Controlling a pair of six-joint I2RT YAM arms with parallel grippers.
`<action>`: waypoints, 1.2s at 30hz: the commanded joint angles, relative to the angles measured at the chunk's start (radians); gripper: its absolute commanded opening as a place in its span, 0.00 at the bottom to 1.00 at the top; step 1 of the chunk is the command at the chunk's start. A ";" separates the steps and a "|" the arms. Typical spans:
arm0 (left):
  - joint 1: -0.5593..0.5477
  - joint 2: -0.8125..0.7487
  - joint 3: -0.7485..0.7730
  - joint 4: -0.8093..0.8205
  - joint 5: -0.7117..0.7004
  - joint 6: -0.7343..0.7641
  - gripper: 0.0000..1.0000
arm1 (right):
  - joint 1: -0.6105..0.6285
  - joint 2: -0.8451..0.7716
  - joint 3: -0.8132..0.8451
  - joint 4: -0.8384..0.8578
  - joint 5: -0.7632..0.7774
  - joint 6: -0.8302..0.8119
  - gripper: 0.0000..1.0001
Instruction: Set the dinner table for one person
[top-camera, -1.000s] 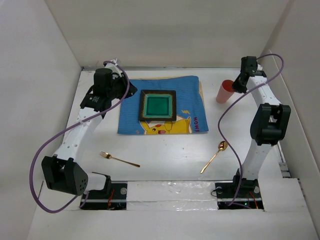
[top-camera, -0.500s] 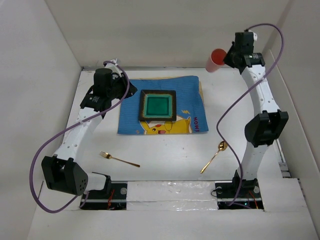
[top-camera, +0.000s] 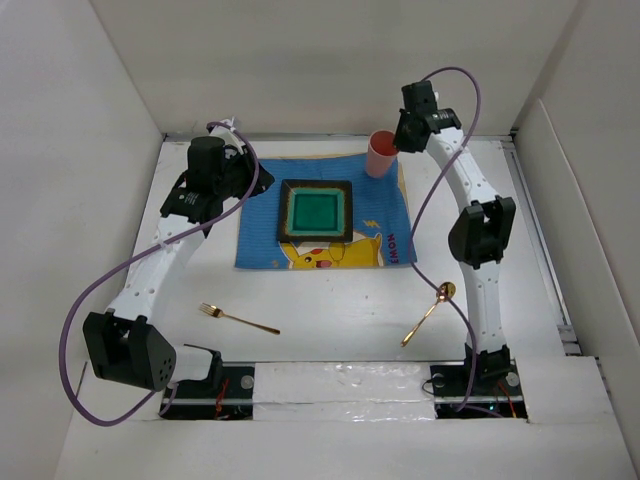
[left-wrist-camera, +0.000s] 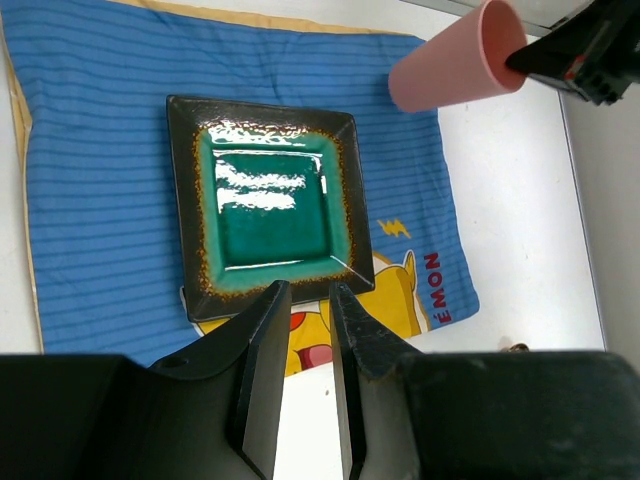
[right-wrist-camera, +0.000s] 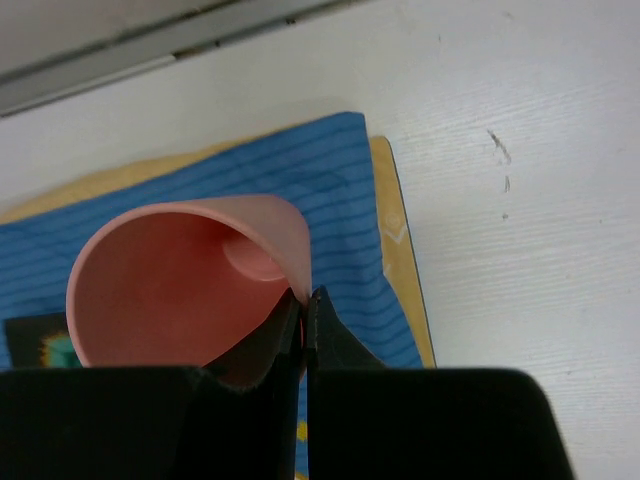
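Note:
The white dinner table (top-camera: 330, 300) carries a blue striped mat (top-camera: 262, 235) with a square green plate (top-camera: 316, 211) on it. My right gripper (top-camera: 398, 140) is shut on the rim of a pink cup (top-camera: 381, 153) and holds it tilted over the mat's far right corner. The right wrist view shows one finger inside the cup (right-wrist-camera: 180, 290) and one outside, the gripper (right-wrist-camera: 305, 297) pinching the wall. My left gripper (left-wrist-camera: 308, 290) hovers near the plate's (left-wrist-camera: 270, 205) left side, jaws a narrow gap apart, empty. The cup also shows in the left wrist view (left-wrist-camera: 455, 70).
A gold fork (top-camera: 238, 319) lies on the table near the front left. A gold spoon (top-camera: 430, 311) lies near the front right, close to the right arm's lower link. White walls (top-camera: 60, 200) enclose the table on three sides.
My right arm lifted the pink cup from the table's far right and swung it left to the mat's far right corner. The left arm has not moved.

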 joint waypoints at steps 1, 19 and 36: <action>-0.003 -0.007 0.010 0.014 -0.002 0.007 0.20 | 0.012 -0.016 0.059 0.001 -0.001 -0.016 0.00; -0.003 -0.015 -0.021 0.020 -0.016 0.005 0.20 | 0.039 0.099 0.039 0.022 0.087 -0.010 0.00; -0.003 -0.013 -0.018 0.026 0.024 0.010 0.20 | -0.002 -0.328 -0.247 0.196 0.021 0.064 0.51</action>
